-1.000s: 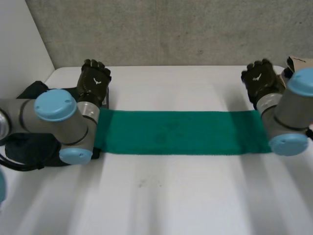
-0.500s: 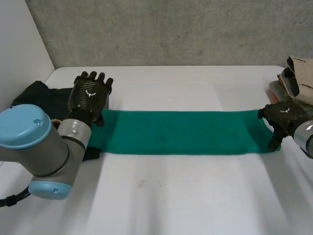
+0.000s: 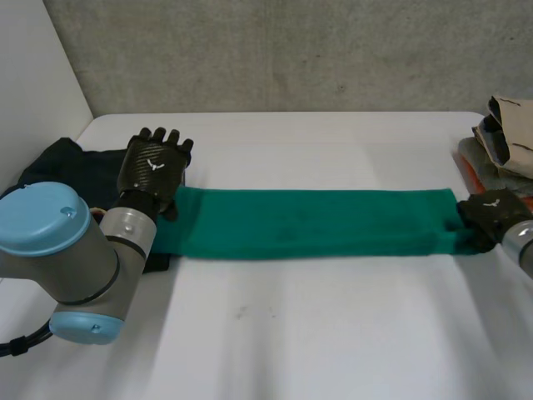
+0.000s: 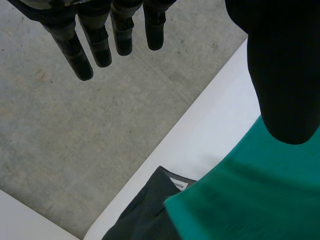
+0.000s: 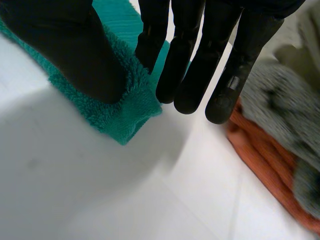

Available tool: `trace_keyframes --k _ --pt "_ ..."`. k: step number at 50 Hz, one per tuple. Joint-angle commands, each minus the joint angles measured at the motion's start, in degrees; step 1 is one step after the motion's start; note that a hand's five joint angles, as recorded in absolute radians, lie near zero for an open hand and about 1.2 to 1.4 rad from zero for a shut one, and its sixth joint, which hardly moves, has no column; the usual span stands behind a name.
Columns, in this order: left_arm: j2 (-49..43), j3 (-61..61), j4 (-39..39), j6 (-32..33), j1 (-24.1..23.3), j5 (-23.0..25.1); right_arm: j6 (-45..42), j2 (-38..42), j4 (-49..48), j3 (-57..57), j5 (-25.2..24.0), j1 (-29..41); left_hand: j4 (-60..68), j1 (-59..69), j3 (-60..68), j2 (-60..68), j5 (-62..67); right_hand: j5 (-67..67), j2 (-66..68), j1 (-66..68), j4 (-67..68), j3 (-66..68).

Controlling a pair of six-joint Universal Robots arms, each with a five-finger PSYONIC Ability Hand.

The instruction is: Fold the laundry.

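Note:
A green towel (image 3: 308,223) lies as a long folded strip across the middle of the table. My left hand (image 3: 154,167) hovers over its left end with fingers (image 4: 100,40) straight and spread, holding nothing; the towel's edge (image 4: 250,200) lies below the thumb. My right hand (image 3: 491,212) is at the towel's right end. There its thumb (image 5: 75,55) presses the towel's corner (image 5: 120,110) against the fingers (image 5: 200,60), pinching the cloth low on the table.
A dark garment (image 3: 67,167) lies at the table's left edge, partly under the towel's left end (image 4: 145,215). A pile of orange and grey laundry (image 3: 504,133) sits at the right edge, close beside my right hand (image 5: 280,140). My left arm (image 3: 67,250) stands front left.
My right hand came down from beyond the towel onto its right end and closed on the corner. My left arm swung back and its hand now hovers over the left end.

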Motion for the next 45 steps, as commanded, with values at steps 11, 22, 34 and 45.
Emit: trace_keyframes --k 11,22,34,45 --pt "2.03 -0.79 -0.04 -0.09 0.7 -0.02 -19.73 -8.38 -1.43 1.1 7.04 -4.78 -1.6 -1.1 -1.98 -1.6 -2.79 13.88 12.73 24.25 11.9 12.03" --pt "4.23 -0.79 -0.04 -0.27 1.4 -0.37 -15.51 -8.14 -12.15 -4.6 -1.64 25.78 -1.6 -1.1 -1.98 -1.6 -2.79 13.88 12.73 24.25 11.9 12.03" --pt "4.32 -1.49 -0.04 -0.27 1.84 -0.37 -15.68 10.68 -15.59 -12.35 -12.21 44.28 -1.6 -1.1 -1.98 -1.6 -2.79 -32.99 -34.14 -22.62 -34.97 -34.84" --pt "4.14 -1.4 -0.04 -0.45 1.05 -0.1 -0.59 3.58 -13.31 -7.52 -2.03 37.79 -1.6 -1.1 -1.98 -1.6 -2.79 -56.12 -57.27 -45.75 -58.1 -57.97"
